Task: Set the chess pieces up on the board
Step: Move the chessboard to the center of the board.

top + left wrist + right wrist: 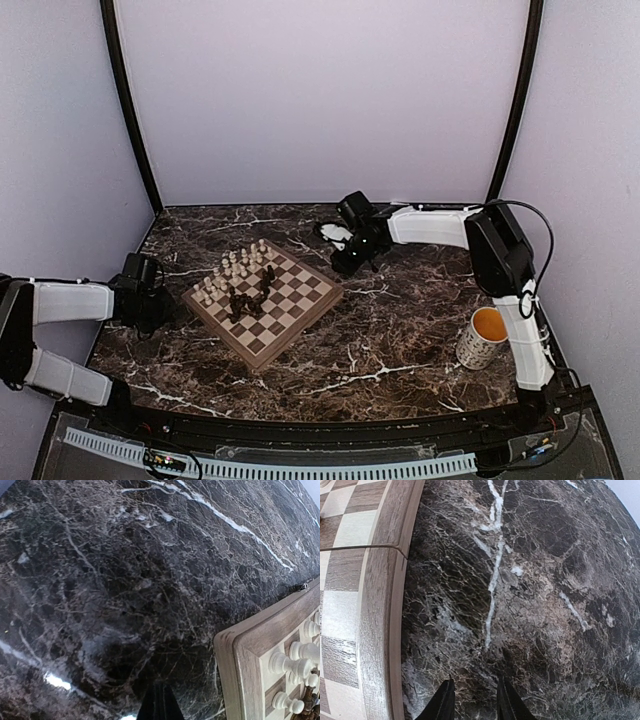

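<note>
The board (290, 310) lies turned at an angle in the middle of the marble table. Cream chess pieces (232, 268) stand in rows along its far-left side, and dark chess pieces (250, 296) are bunched near its centre, some tipped over. My left gripper (160, 310) hovers just left of the board; in the left wrist view it (160, 686) is shut on nothing, with the board's corner (240, 655) and cream pieces (290, 664) to its right. My right gripper (346, 266) is beyond the board's far-right corner; it (475, 681) stands narrowly open over bare marble, and the board's border (377, 620) is to its left.
A speckled mug (485, 338) with an orange inside stands at the right, close to the right arm's base. Purple walls close off the back and both sides. The dark marble table (400, 330) runs between board and mug.
</note>
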`<state>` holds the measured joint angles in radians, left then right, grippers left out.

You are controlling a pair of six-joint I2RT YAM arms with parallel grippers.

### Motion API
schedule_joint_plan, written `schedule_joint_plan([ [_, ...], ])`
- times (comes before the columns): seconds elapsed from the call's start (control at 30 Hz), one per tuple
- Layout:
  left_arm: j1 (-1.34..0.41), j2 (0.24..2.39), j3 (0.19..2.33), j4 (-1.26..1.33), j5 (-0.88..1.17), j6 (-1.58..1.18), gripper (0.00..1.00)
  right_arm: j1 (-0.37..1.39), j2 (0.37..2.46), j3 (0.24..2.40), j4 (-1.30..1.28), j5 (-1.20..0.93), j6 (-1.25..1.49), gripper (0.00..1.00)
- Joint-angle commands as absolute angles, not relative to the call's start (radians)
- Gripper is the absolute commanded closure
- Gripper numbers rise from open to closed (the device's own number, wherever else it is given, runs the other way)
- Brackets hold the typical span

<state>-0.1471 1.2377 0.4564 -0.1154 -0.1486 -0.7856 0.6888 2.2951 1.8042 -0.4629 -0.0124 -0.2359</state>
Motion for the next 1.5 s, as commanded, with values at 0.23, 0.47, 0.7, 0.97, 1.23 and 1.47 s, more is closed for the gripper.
schedule_joint_plan([
  [0.23,-0.12,1.525,0.506,0.205,-0.033,-0.763,1.0,0.707,2.359,1.805,-0.492,-0.15,-0.387,0.7],
  [0.47,-0.127,1.662,0.541,0.35,0.155,-0.752,1.0,0.718,2.284,1.666,-0.497,-0.192,-0.443,0.7],
  [0.7,-0.22,1.723,0.568,0.401,0.192,-0.753,1.0,0.718,2.199,1.499,-0.484,-0.168,-0.471,0.7],
  [0.97,-0.375,1.701,0.538,0.372,0.221,-0.771,1.0,0.716,2.113,1.387,-0.489,-0.148,-0.462,0.7],
  [1.23,-0.501,1.63,0.523,0.285,0.214,-0.777,1.0,0.695,2.046,1.267,-0.492,-0.119,-0.468,0.7],
  [1.47,-0.663,1.57,0.579,0.117,0.146,-0.757,1.0,0.673,1.977,1.16,-0.479,-0.123,-0.449,0.7],
])
